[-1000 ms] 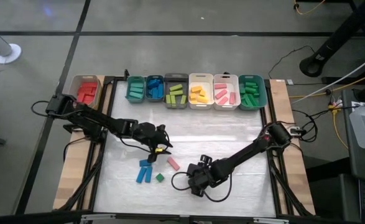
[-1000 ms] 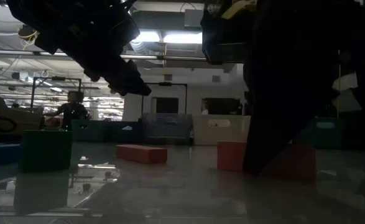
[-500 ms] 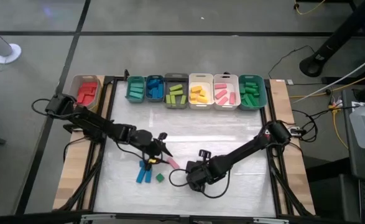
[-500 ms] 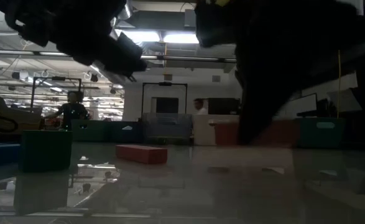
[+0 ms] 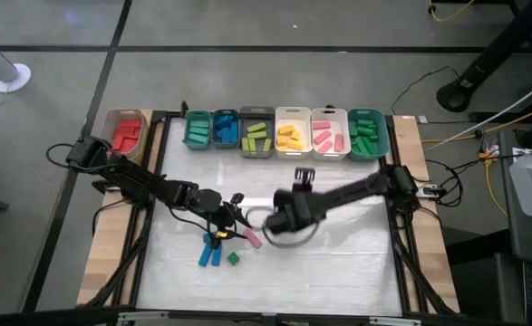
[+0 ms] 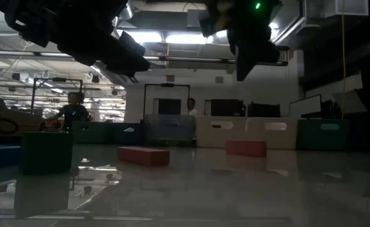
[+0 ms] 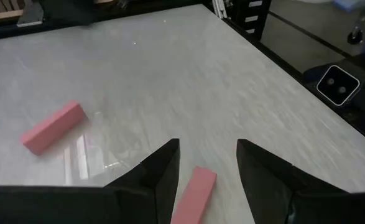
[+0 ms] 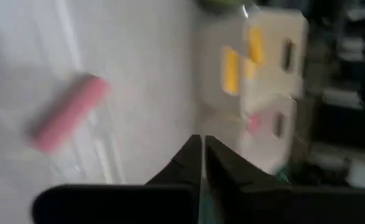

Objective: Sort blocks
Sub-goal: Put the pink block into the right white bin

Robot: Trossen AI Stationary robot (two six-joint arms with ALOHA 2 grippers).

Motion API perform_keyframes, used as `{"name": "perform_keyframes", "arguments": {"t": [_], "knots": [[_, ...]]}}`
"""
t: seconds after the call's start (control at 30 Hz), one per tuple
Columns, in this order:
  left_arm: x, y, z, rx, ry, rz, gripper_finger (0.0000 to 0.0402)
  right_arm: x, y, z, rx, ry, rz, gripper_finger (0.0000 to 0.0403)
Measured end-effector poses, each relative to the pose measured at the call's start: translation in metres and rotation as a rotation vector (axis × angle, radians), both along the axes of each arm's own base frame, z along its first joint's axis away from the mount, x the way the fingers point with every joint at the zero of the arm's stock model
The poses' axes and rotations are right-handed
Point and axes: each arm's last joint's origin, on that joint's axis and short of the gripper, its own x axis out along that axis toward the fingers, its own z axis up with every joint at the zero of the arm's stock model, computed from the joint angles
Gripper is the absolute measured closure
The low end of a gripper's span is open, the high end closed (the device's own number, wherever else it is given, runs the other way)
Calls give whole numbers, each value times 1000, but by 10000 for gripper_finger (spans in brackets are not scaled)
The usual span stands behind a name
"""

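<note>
A pink block (image 7: 193, 193) (image 5: 253, 238) lies flat on the table. My left gripper (image 7: 207, 149) (image 5: 238, 226) is open, with one finger on either side of the block's end, apart from it. A second pink block (image 7: 51, 127) (image 8: 67, 112) (image 6: 246, 148) lies flat a little farther right. My right gripper (image 8: 202, 140) (image 6: 248, 60) hangs shut well above the table near that block, with nothing between its fingers. Two blue blocks (image 5: 209, 252) and a green cube (image 5: 233, 258) (image 6: 45, 151) rest nearer the front edge.
A row of bins stands along the far edge: red blocks (image 5: 128, 134), a teal bin (image 5: 198, 129), then blue (image 5: 225, 127), lime (image 5: 255, 136), yellow (image 5: 291, 136), pink (image 5: 329, 136) and green (image 5: 366, 134). People show in the room beyond the table.
My right gripper has risen from low over the table near the front edge and gone toward the far edge. The pink block it stood over now lies bare, farther from the near edge. My left gripper moved toward the near edge over the other pink block, then stayed still.
</note>
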Motion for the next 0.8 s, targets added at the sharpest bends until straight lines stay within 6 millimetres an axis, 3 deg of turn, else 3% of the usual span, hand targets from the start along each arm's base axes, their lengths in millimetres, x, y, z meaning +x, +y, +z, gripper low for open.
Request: {"name": "perform_keyframes", "arguments": {"t": [0.17,0.33,0.63,0.8], "knots": [[0,0,0,3,0,6,254,2,-39,-1,105,68,-143,391],[0,1,0,28,-6,32,254,10,-55,-9,388,15,-288,369],[0,2,-1,90,-22,20,254,14,-50,-11,705,35,-327,352],[0,2,-1,93,-13,20,254,16,-47,-12,788,13,-358,310]]}}
